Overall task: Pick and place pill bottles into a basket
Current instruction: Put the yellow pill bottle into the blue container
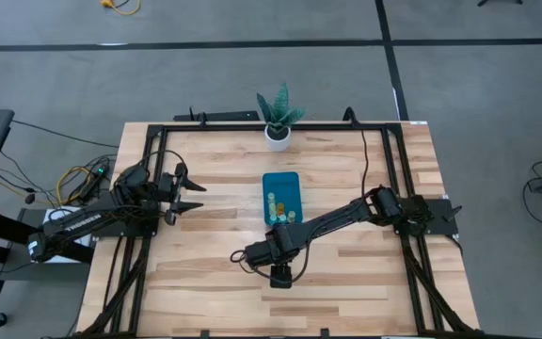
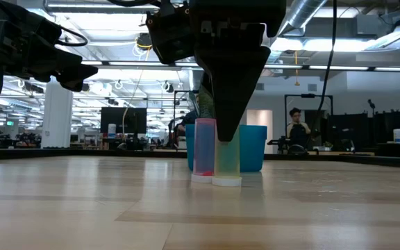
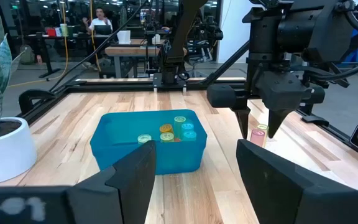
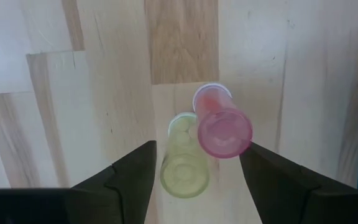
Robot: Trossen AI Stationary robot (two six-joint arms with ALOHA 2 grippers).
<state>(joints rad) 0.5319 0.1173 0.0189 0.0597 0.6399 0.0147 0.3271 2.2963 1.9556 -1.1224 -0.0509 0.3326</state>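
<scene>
A pink pill bottle (image 4: pixel 222 129) and a pale green pill bottle (image 4: pixel 184 165) stand side by side, caps down, on the wooden table, a little toward the near edge from the teal basket (image 1: pixel 290 182). My right gripper (image 4: pixel 197 182) points straight down just above them, open, one finger on either side of the pair. In the low view its fingers (image 2: pixel 233 104) reach down to the green bottle's top (image 2: pixel 226 142). Several more pill bottles (image 3: pixel 174 129) lie in the basket. My left gripper (image 3: pixel 194 180) waits open at the table's left side.
A potted plant in a white pot (image 1: pixel 278 132) stands at the table's far edge, beyond the basket. A black frame (image 1: pixel 149 169) runs along the table's sides. Bare wood lies left and right of the two standing bottles. People sit in the room beyond the table.
</scene>
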